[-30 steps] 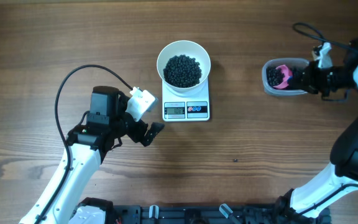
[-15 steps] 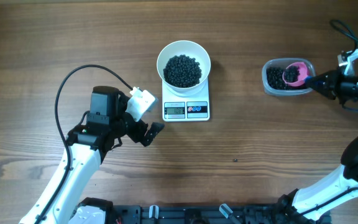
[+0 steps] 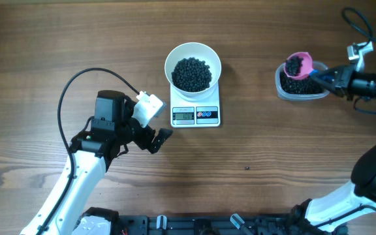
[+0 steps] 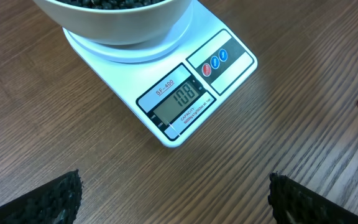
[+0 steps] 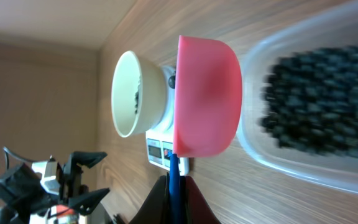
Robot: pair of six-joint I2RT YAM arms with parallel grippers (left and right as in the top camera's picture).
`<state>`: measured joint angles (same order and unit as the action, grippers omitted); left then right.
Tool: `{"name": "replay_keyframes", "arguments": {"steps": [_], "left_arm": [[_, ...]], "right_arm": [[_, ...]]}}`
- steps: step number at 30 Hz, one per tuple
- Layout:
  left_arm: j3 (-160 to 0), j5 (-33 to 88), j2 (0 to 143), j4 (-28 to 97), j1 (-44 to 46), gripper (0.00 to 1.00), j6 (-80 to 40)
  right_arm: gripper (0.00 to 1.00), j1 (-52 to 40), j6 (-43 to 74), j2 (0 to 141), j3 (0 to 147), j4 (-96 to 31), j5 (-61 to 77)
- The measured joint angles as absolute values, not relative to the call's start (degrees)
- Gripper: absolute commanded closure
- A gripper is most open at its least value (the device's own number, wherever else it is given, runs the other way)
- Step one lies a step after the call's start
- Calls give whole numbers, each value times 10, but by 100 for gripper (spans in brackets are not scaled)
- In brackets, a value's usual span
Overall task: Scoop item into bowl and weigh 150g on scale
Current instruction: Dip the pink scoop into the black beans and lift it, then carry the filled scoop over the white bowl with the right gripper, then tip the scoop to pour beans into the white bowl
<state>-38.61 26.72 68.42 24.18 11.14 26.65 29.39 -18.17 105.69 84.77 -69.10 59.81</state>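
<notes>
Overhead: one each of bowl [image 3: 192, 46], scale [image 3: 195, 121], tub [image 3: 299, 96], scoop [image 3: 309, 62]

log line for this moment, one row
phase: pink scoop loaded over tub | right pincer: shut on pink scoop | left pincer: open beside scale | bowl: on scale, beans inside

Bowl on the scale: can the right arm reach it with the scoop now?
Probably yes. Only bare table lies between the pink scoop and the bowl, and the left arm sits on the far side of the scale.
</notes>
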Motion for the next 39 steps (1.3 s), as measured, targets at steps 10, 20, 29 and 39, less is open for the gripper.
{"name": "replay_keyframes", "arguments": {"steps": [10, 20, 29, 39], "left_arm": [[-386, 267, 684, 242, 111, 0, 267], [-386, 267, 684, 242, 111, 0, 267], [-386, 267, 684, 242, 111, 0, 266], [-386, 267, 684, 242, 111, 0, 267]], "right_arm": [[96, 109, -57, 1040, 848, -589, 607], [96, -38, 82, 1039, 892, -523, 539], [96, -147, 150, 1039, 962, -517, 387], [96, -203, 151, 1039, 1024, -568, 219]]}}
